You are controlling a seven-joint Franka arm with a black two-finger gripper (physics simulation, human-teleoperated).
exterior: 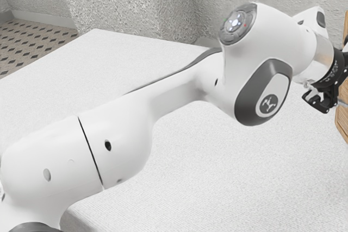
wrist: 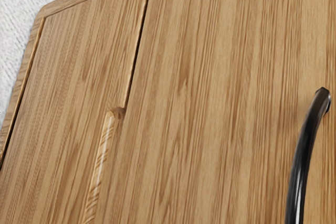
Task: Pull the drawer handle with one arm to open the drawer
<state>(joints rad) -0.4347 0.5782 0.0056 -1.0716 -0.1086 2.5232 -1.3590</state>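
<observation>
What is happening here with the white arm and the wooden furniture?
A white robot arm reaches across the table toward a wooden cabinet at the exterior view's right, its gripper close to the wood. The black drawer handle is near the hand, apparently not yet grasped. The drawer is closed.

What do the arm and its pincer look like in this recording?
Glossy white arm of rounded links; dark grey joint cap with a white logo; round grey disc with a lit centre; silver wrist ring; black pincer.
</observation>
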